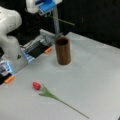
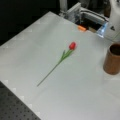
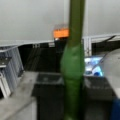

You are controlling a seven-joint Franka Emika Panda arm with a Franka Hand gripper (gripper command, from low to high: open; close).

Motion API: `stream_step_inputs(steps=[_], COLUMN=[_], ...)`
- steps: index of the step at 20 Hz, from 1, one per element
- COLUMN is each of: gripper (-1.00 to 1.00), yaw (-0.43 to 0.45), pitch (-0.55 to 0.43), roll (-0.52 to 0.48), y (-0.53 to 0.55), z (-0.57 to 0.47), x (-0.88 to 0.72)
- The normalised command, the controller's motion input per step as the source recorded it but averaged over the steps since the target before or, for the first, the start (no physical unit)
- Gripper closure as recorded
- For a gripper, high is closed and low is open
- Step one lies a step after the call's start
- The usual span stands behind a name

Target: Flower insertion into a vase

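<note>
Front views first, working from the left. In a front view the white robot base (image 1: pixel 11 47) fills the left edge, with an orange tab (image 1: pixel 9 79) low beside it and another orange tab (image 1: pixel 48 50) further right at the table's rim. At the top, just right of the base, sits the gripper (image 1: pixel 46 10), blue and white, up near the frame's top and well above the table; a thin green stem (image 1: pixel 62 21) slants away from it toward the right, so it is pinching a flower by the stem (finger spacing itself not readable). Right of that and lower, the vase (image 1: pixel 62 50) stands upright on the pale grey table (image 1: pixel 100 75), dark-brown, mouth open, nothing in it. Down at the front left lies a tulip (image 1: pixel 47 93) flat on the table, red head at left, stem trailing to the lower right, well apart from the vase. In a front view from across the table, the same tulip (image 2: pixel 63 56) lies mid-table, red head upper right, stem running to the lower left; the vase (image 2: pixel 113 61) stands at the right edge, cut by the frame; the gripper does not show there. Wrist view: a green stem (image 3: pixel 73 62) with a wrapped leaf runs top to bottom through the centre, very close to the lens, with an orange tab (image 3: pixel 61 33) behind it.
</note>
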Motion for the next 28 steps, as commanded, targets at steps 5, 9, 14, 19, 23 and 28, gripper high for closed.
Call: stream_step_inputs(steps=[5, 9, 14, 19, 23, 28], gripper=[1.0, 1.0, 1.0, 1.0, 1.0, 1.0], yaw=[-0.103, -0.103, -0.103, -0.103, -0.103, -0.103], pitch=[-0.083, -0.083, -0.083, -0.083, -0.083, -0.083], roll=[0.083, 0.083, 0.083, 0.083, 0.083, 0.083], y=[0.09, 0.09, 0.09, 0.09, 0.09, 0.08], z=[-0.11, -0.11, -0.11, -0.11, -0.11, -0.11], x=[-0.26, -0.25, -0.25, -0.25, -0.25, -0.25])
